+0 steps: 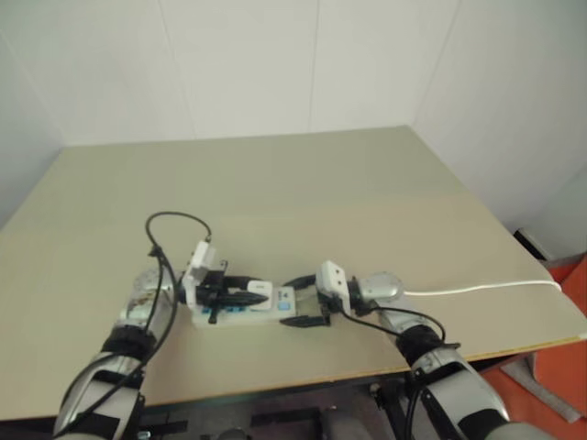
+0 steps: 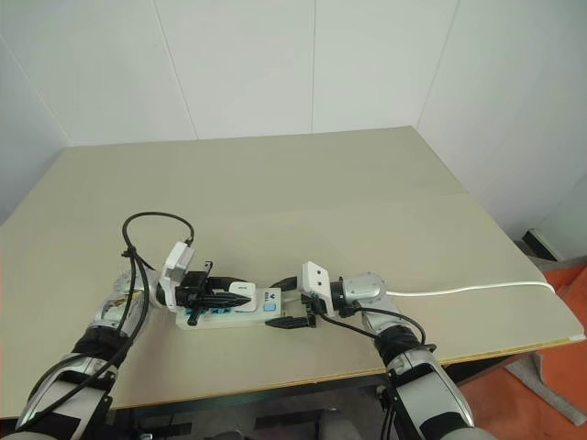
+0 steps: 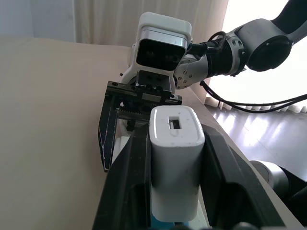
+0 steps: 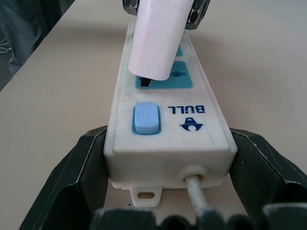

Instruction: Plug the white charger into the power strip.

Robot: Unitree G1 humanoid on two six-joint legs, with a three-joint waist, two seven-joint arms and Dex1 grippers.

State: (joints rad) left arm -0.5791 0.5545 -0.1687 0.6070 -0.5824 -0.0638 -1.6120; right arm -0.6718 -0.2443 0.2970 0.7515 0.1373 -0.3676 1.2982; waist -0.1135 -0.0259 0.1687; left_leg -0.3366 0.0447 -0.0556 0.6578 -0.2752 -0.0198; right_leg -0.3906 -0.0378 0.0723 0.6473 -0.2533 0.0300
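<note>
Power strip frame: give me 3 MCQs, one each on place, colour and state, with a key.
1. Which end of the power strip does the right gripper hold?
A. The cord end
B. The far end
C. The middle

2. What colour is the strip's switch?
A. Red
B. Light blue
C. Black

3. How is the white charger held?
A. Lying loose on the table
B. Gripped by the right gripper
C. Clamped in the left gripper

Key: 1 A, its fingers flank the end where the cord exits. 2 B, the rocker beside the logo is light blue. 3 C, black fingers press on both its sides.
</note>
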